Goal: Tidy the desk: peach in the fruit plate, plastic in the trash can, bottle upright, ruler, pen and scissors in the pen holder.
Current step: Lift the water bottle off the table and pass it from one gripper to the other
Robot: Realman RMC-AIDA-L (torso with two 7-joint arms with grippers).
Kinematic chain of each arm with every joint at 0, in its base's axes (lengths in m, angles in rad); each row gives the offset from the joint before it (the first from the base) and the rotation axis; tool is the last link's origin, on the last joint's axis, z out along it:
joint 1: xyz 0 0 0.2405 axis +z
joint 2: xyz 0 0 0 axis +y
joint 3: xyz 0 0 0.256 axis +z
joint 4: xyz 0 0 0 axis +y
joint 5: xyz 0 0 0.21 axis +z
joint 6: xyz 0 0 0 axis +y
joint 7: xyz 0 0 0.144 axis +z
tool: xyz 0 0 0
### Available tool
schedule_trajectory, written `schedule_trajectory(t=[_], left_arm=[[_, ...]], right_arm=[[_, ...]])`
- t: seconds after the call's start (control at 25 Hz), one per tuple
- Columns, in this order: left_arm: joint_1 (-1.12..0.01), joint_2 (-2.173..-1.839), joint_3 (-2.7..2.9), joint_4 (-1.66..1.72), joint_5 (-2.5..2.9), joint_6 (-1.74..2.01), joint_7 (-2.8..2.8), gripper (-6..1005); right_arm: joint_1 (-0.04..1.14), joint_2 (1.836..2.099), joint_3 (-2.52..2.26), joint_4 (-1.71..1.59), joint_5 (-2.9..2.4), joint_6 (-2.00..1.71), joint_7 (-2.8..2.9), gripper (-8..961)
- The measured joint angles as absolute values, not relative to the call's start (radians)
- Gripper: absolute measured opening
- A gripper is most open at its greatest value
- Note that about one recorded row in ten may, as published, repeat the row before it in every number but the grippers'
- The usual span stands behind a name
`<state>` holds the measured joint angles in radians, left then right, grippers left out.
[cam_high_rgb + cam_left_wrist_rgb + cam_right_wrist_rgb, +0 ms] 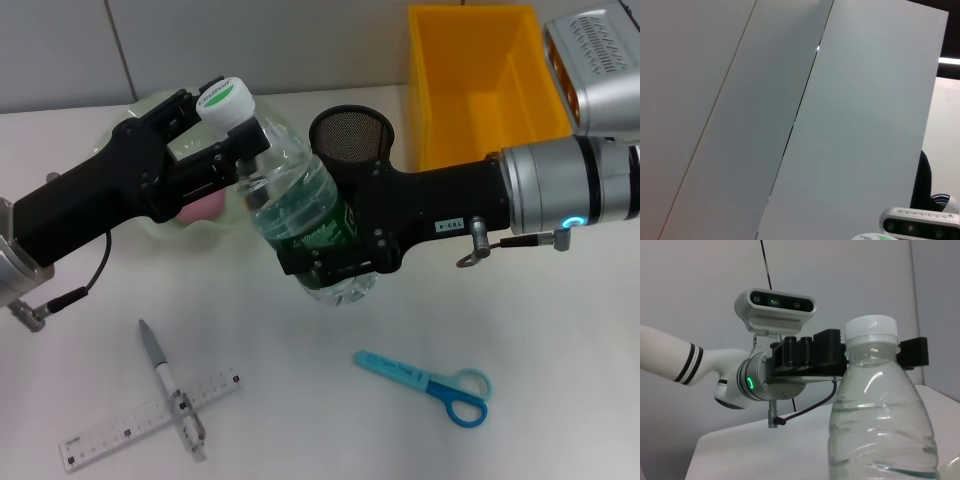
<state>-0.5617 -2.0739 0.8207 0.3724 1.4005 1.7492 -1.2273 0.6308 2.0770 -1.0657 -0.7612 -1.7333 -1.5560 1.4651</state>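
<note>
Both arms are meeting over the white tabletop (pixel 560 400) around a clear water bottle (pixel 300 215). The right pincer (pixel 335 262) is gripping the bottle's lower body, fingers closed against it, holding it above the surface. The left pincer (pixel 225 140) is sitting at the white cap, its fingers either side of the neck; whether they are pressing it cannot be told. Pen (pixel 170 385) and ruler (pixel 150 418) are lying crossed near the front, with the blue scissors (pixel 430 385) to the right.

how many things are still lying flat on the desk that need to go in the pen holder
3: the pen crossing the ruler at the front left, the blue scissors at the front right. Nothing else seems hidden.
</note>
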Motion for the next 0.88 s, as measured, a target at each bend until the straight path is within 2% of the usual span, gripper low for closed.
schedule_trajectory(t=[0.88], left_arm=[[-0.571, -2.077, 0.82, 0.316, 1.4, 1.776, -1.167, 756]], right_arm=[[0.632, 2.079, -1.08, -0.755, -1.728, -1.555, 1.456, 769]])
